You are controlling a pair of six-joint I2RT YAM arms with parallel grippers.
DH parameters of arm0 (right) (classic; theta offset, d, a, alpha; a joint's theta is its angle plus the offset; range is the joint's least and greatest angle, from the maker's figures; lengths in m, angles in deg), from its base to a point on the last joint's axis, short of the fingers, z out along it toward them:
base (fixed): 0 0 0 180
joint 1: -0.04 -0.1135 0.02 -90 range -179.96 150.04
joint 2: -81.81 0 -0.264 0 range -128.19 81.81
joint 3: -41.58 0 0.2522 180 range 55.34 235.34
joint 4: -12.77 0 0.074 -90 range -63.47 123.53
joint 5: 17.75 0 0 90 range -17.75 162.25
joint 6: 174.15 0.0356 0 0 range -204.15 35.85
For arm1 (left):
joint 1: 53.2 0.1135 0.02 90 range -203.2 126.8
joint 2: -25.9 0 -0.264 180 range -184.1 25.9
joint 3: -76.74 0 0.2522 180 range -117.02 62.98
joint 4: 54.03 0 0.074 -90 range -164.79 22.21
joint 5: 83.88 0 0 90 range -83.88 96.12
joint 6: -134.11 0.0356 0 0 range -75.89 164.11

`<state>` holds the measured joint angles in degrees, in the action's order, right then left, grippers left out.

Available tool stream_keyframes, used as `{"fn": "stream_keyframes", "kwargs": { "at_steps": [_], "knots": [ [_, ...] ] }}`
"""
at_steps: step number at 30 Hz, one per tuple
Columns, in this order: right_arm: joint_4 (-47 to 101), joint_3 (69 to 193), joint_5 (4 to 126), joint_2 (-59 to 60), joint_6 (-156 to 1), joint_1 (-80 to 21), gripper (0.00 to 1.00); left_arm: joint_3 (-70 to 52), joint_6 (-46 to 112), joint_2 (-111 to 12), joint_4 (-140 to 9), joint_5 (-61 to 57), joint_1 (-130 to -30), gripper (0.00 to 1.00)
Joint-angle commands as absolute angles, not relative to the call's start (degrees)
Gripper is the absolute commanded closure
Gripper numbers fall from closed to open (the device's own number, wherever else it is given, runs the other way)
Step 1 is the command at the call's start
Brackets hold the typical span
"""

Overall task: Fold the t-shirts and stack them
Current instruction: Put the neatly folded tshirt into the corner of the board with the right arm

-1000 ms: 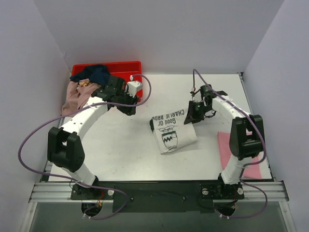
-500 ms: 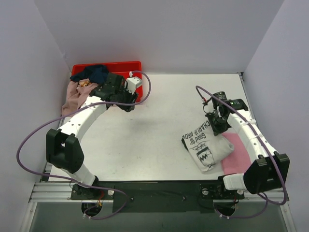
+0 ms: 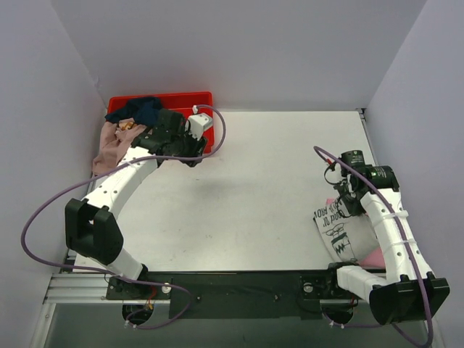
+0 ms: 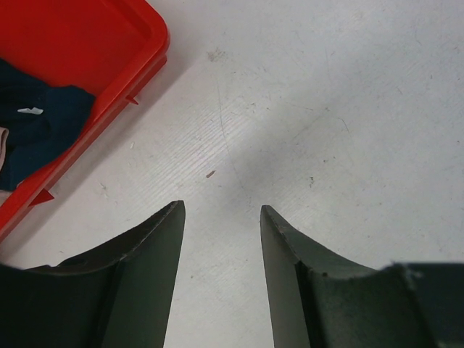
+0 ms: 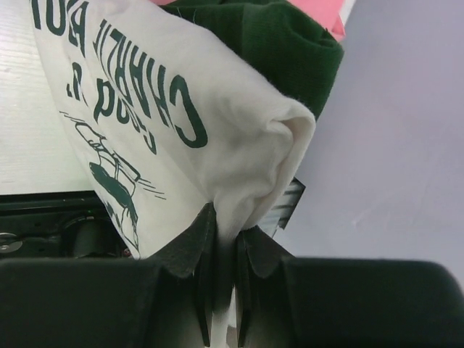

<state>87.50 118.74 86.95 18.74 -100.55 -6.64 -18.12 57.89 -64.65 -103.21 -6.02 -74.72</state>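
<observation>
The folded white t-shirt (image 5: 145, 101) is clamped by the right gripper (image 5: 223, 217) over the pink t-shirt (image 3: 374, 258), lower right, for stacking; release is needed next. The left gripper (image 4: 221, 214) is held parted, empty.

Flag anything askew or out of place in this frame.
The dusty pink t-shirt spills over the red crate's left rim. The white printed t-shirt, pinched in the right hand, sits bunched partly over the bright pink t-shirt, not flat.
</observation>
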Motion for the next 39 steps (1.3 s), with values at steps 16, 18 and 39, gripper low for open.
{"fn": "stream_keyframes", "kwargs": {
  "at_steps": [16, 18, 39],
  "knots": [
    [74.3, 111.7, 105.5, 12.4, -104.8, 8.4, 1.00, -16.2, 57.7, -61.1, -99.1, -4.9, -76.9, 0.44],
    [71.0, 110.5, 106.8, 10.8, -104.3, 10.1, 1.00, -16.0, 57.7, -60.9, -99.1, -4.9, -77.0, 0.44],
    [56.2, 121.5, 83.6, 14.0, -93.4, -8.4, 0.00, -14.1, 61.1, -54.5, -107.7, -4.1, -75.4, 0.43]
  ]
}}
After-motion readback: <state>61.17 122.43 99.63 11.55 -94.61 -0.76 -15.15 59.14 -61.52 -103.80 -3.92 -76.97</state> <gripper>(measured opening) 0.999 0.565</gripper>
